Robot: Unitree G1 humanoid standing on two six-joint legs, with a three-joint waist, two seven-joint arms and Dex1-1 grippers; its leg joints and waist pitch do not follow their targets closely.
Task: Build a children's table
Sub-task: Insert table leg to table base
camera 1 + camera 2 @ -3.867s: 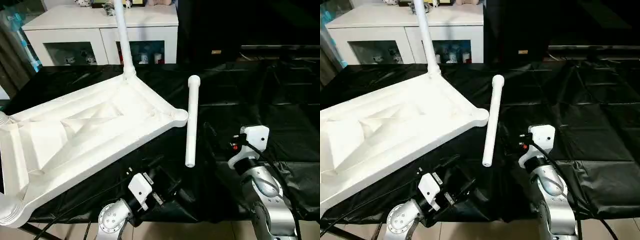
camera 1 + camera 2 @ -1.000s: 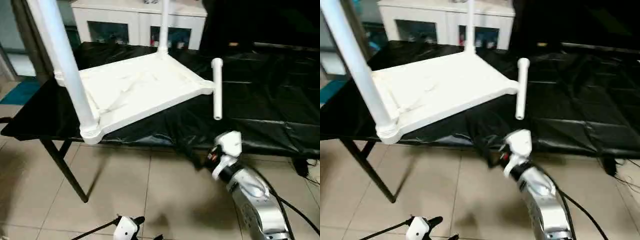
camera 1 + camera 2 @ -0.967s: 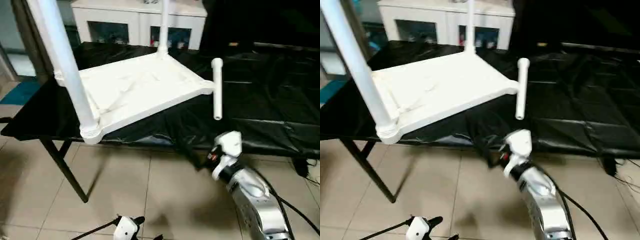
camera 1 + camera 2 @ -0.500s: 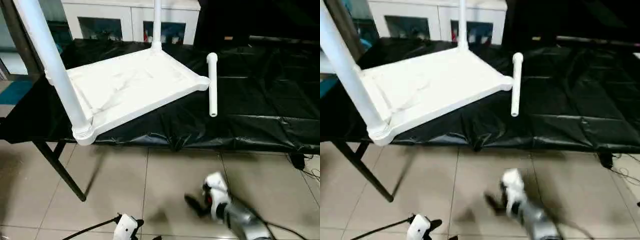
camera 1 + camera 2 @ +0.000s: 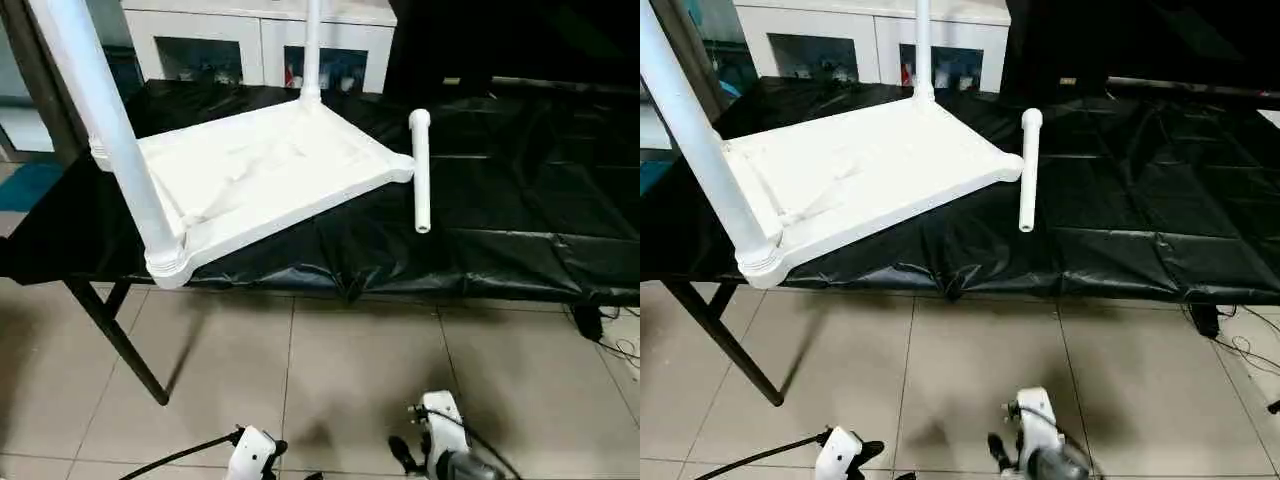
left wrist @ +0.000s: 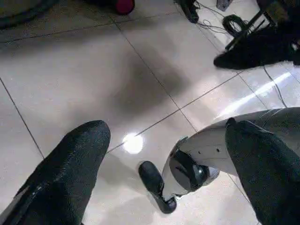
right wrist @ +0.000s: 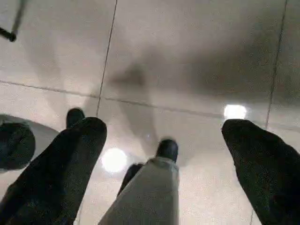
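The children's table [image 5: 262, 175] lies upside down on the counter [image 5: 520, 210], one corner overhanging, but rests stably unheld, while both grippers' fingers [image 6: 70, 173] hang open over the floor [image 5: 330, 380].

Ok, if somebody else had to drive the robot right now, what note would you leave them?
Left end effector: open, empty, hanging low over the floor.
Right end effector: open, empty, also low over the floor.
Children's table: upside down on the black-draped work table.
Done: two legs stand in their sockets, the near leg and the far leg.
Left: a loose leg lies beside the empty corner socket. Other corners: check yourself.
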